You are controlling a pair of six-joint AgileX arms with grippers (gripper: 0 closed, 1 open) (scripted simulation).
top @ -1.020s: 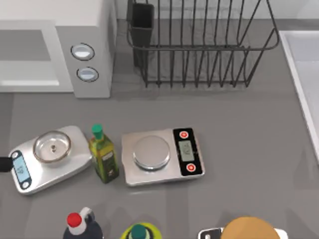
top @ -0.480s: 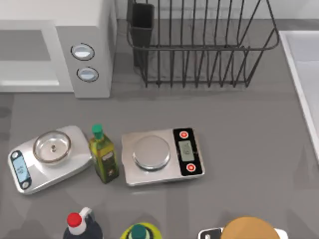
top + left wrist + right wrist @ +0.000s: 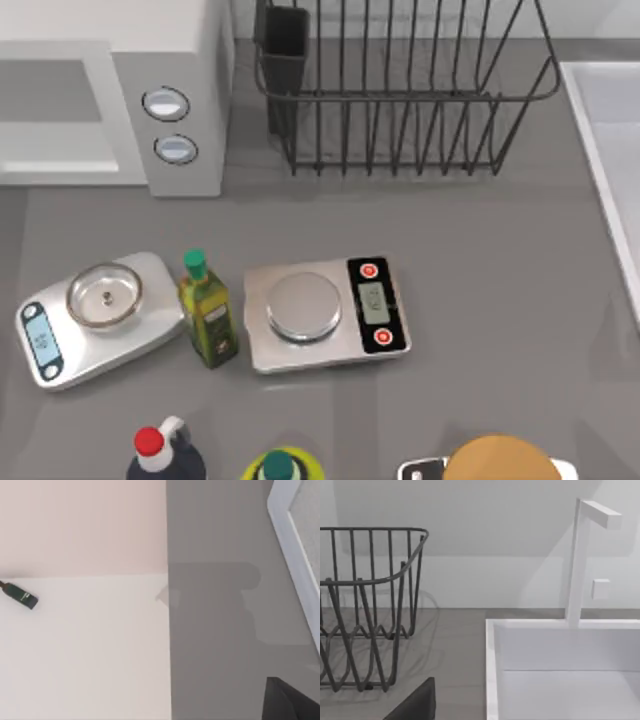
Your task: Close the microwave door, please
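An open cavity, white-framed with a grey inside, shows in the front of the large white boxy microwave (image 3: 175,60) at the table's far left, beside its two round knobs, so the door isn't closed yet. Whether either gripper is clenched or released, I cannot tell.

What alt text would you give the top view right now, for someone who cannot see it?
A white microwave sits at the table's rear left, its door open, beside a dark wire rack. In front stand two kitchen scales with a green-capped bottle between them.
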